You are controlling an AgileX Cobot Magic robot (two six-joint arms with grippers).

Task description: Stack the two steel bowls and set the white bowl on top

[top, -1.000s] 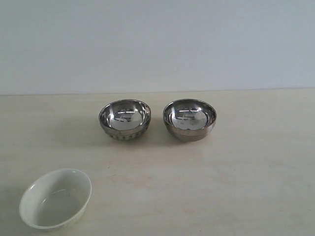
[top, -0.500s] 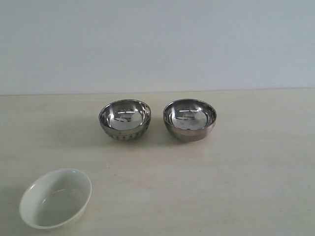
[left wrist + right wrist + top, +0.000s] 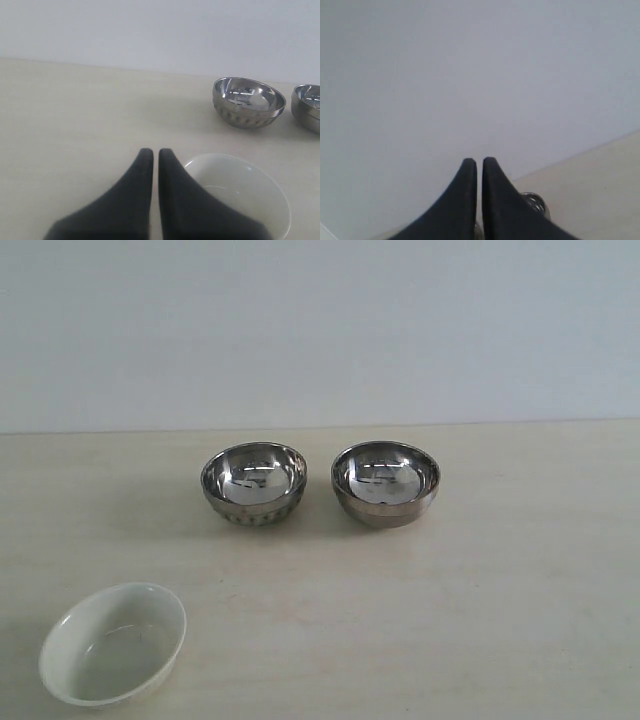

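Ribbed steel bowl (image 3: pixel 254 483) and smooth steel bowl (image 3: pixel 385 484) side by side, apart, on table (image 3: pixel 500 620). White bowl (image 3: pixel 113 643) well apart, beside left gripper (image 3: pixel 155 152). Left gripper and right gripper (image 3: pixel 479 161): fingers together, empty. Likely first step: spread fingers, pinch one steel rim, lower centred into other.

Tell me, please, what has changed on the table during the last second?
Nothing has visibly changed. The ribbed steel bowl, the smooth steel bowl and the white bowl all stand where they were, each apart from the others and untouched.
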